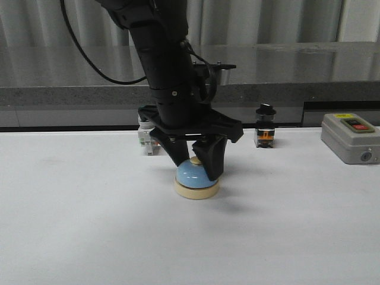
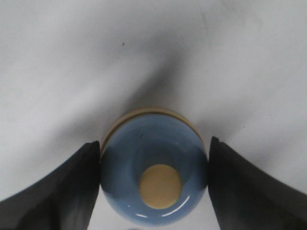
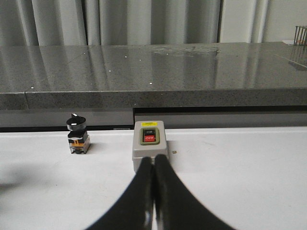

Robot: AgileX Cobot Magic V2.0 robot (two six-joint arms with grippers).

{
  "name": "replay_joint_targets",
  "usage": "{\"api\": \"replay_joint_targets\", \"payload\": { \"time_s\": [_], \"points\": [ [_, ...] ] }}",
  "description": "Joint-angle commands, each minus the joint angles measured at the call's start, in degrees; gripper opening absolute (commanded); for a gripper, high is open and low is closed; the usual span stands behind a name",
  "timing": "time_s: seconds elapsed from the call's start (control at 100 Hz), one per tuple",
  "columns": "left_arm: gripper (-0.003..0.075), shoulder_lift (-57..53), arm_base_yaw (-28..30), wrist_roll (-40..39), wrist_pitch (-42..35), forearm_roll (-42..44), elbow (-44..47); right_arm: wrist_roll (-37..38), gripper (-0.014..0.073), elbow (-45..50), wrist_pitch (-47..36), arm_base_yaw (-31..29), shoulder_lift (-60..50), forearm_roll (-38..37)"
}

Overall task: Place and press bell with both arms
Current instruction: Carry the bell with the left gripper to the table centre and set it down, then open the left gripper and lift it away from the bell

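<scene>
The light-blue dome bell [image 1: 189, 174] with a cream base and cream button stands on the white table, mid-table in the front view. My left gripper [image 1: 196, 171] comes down over it, one finger on each side of the dome. In the left wrist view both dark fingers [image 2: 72, 187] touch the sides of the bell [image 2: 148, 139], so the left gripper [image 2: 154, 158] is shut on it. My right gripper [image 3: 153, 163] is shut and empty, well above the table just in front of the grey box; it does not show in the front view.
A grey box with a red button [image 1: 349, 138] sits at the right, also in the right wrist view [image 3: 149, 143]. A black-knobbed switch [image 1: 265, 126] stands at the back. A white switch [image 1: 147, 141] is partly hidden behind the left arm. A grey stone ledge [image 1: 309, 65] runs behind.
</scene>
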Motion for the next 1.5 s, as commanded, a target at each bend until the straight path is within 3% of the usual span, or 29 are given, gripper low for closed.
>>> {"api": "replay_joint_targets", "payload": {
  "time_s": [0.0,0.16,0.8,0.9,1.02,1.33,1.49],
  "points": [
    [0.0428,-3.62,-0.45,-0.11,-1.64,-1.31,-1.82,-0.22,-0.0069,-0.81,-4.24,-0.29,-0.79,-0.63],
    [0.0546,-3.62,-0.45,-0.11,-1.53,-1.31,-1.96,-0.22,-0.0069,-0.81,-4.24,-0.29,-0.79,-0.63],
    [0.0540,-7.17,-0.45,-1.94,-1.30,-0.13,-4.71,-0.22,-0.0069,-0.81,-4.24,-0.29,-0.79,-0.63],
    [0.0465,-9.17,-0.08,-4.13,-1.16,2.08,-4.71,-0.22,-0.0069,-0.81,-4.24,-0.29,-0.79,-0.63],
    [0.0305,-11.63,0.99,-6.41,-0.67,3.21,-4.71,-0.22,-0.0069,-0.81,-4.24,-0.29,-0.79,-0.63],
    [-0.0017,-17.42,6.19,-6.41,1.94,3.35,-4.60,-0.22,-0.0069,-0.81,-4.24,-0.29,-0.79,-0.63],
    [-0.0020,-20.13,9.61,-6.41,2.74,3.35,-4.60,-0.22,-0.0069,-0.81,-4.24,-0.29,-0.79,-0.63]
  ]
}}
